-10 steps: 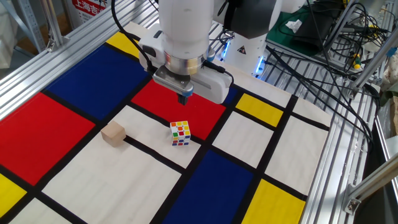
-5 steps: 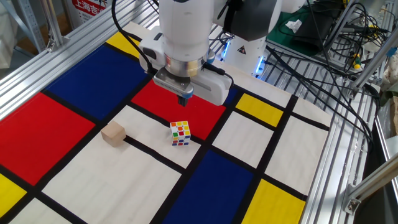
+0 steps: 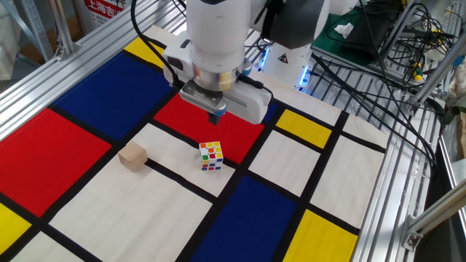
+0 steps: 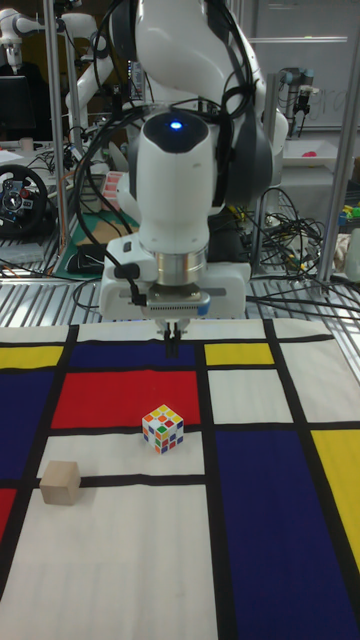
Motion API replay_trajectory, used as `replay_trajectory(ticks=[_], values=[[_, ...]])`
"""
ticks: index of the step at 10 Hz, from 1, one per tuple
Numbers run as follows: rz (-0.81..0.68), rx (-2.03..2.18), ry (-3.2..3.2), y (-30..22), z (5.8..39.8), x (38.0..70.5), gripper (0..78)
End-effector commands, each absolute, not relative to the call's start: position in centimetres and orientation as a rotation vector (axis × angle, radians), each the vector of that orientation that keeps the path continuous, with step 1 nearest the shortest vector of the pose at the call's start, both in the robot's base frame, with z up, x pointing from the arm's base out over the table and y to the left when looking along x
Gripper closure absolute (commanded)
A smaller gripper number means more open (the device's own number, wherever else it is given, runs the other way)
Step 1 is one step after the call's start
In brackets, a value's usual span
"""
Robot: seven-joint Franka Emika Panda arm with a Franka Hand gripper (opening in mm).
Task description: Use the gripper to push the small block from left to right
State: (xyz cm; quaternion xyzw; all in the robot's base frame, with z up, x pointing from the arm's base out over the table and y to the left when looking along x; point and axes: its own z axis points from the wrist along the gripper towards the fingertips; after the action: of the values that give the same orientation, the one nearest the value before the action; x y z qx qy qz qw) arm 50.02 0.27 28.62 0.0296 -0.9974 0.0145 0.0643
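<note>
- Two cubes sit on the table, whose mat is laid out in red, blue, yellow and white panels split by black lines.
- One is the block, plain tan wood, left of centre in the fixed view, resting on a white panel with its right side at a black line; in the tall view the block lies at lower left, also on a black line.
- Other is the puzzle cube, multicoloured with white edges, near the frame's centre, on a white panel just below the red one; in the tall view the puzzle cube stands at the red panel's lower edge, slightly turned.
- Both cubes are well apart, with a black line running between them.
- Above the red panel hangs the gripper, a small dark tool with a blue accent under the boxy white-and-grey wrist of the arm.
- Its fingers look pressed together, with no gap showing in either view, and they hold nothing.
- Seen from the tall view, the gripper points down at the upper edge of the red panel, above the puzzle cube in the frame and clear of both cubes.
- Neither cube is touched; the block lies well to the lower left of the gripper.
- Cables and aluminium framing fill the upper right of the fixed view.
</note>
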Motion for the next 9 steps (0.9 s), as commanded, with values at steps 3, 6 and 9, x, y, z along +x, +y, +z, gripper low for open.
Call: replay_trajectory(ticks=[3, 6, 9], values=[[0.047, 0.083, -3.016, -0.2, 27.4, 50.4, 77.6], [0.045, 0.095, -3.015, -1.5, 25.9, 50.7, 77.6], [0.038, 0.124, -3.011, -5.0, 24.2, 51.1, 77.6]])
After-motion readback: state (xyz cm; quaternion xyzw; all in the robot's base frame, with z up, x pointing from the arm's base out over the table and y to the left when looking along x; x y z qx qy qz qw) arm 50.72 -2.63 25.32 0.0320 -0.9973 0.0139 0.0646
